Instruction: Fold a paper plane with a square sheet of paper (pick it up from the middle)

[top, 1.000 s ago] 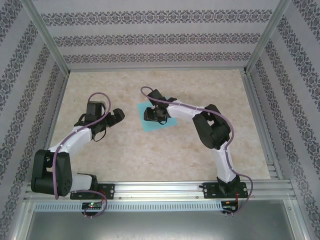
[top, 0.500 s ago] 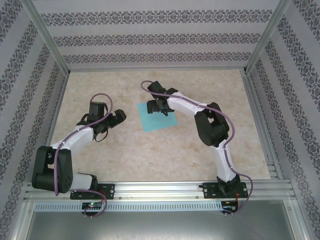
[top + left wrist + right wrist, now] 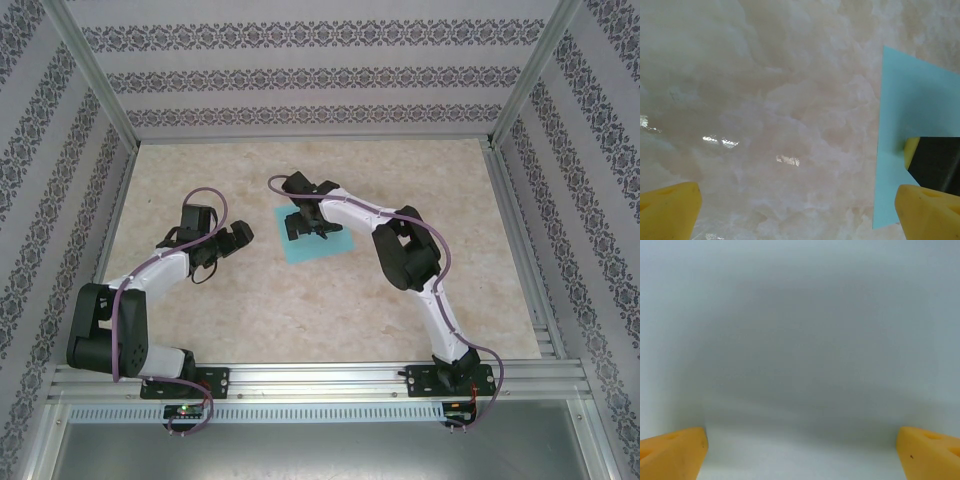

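Observation:
The square sheet of paper (image 3: pixel 318 244) is turquoise and lies flat on the table in the top view, with no fold visible. My right gripper (image 3: pixel 303 222) hangs open right over its far-left part, fingers pointing down. In the right wrist view the paper (image 3: pixel 800 340) is a close blur between the wide-apart yellow fingertips (image 3: pixel 675 450). My left gripper (image 3: pixel 238 238) is open just left of the sheet and holds nothing. In the left wrist view the paper (image 3: pixel 910 100) lies to the right, with the right gripper's black finger (image 3: pixel 937 165) on it.
The beige marbled tabletop (image 3: pixel 300 310) has aluminium rails (image 3: pixel 300 380) along its near edge and patterned walls (image 3: pixel 300 80) on the other sides. Both arm bases are bolted to the near rail.
My right gripper has opened wide and shifted a little to the far left over the sheet. The left arm has barely moved and stays open.

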Tool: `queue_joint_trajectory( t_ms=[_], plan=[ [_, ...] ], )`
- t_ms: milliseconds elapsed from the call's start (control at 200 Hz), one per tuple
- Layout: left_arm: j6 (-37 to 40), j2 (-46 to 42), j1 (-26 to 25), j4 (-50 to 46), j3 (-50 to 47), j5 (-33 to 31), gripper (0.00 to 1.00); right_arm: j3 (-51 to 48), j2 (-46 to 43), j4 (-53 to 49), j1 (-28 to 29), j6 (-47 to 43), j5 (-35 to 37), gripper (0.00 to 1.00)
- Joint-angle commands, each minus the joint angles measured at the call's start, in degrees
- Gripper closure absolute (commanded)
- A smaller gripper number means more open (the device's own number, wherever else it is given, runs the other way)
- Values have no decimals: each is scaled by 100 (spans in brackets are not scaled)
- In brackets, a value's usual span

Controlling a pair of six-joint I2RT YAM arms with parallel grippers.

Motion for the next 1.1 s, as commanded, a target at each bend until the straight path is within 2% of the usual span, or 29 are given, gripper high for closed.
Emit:
queue_joint_trajectory(
  t_ms=[0, 215, 460, 764, 924, 994, 1094],
  plan=[
    [77, 96, -67, 169, 170, 4, 0, -63, 353, -390, -75, -67, -38, 4],
    [76, 104, -67, 138, 202, 6, 0, -109, 367, -656, -124, -201, 132, 11],
    [111, 80, -64, 96, 218, 9, 0, -276, 194, -660, -194, -268, -305, 20],
    [142, 127, -62, 119, 184, 34, 0, -1552, -613, -507, -115, -366, -388, 23],
    [142, 169, -62, 159, 180, 62, 0, -1710, -1189, -603, -160, -364, -348, 19],
    [115, 205, -67, 196, 187, 82, 0, -1539, -1377, -626, -199, -326, -325, 10],
    [75, 260, -67, 294, 188, 160, 0, -1474, -1490, -453, -224, -202, -95, 3]
  ],
)
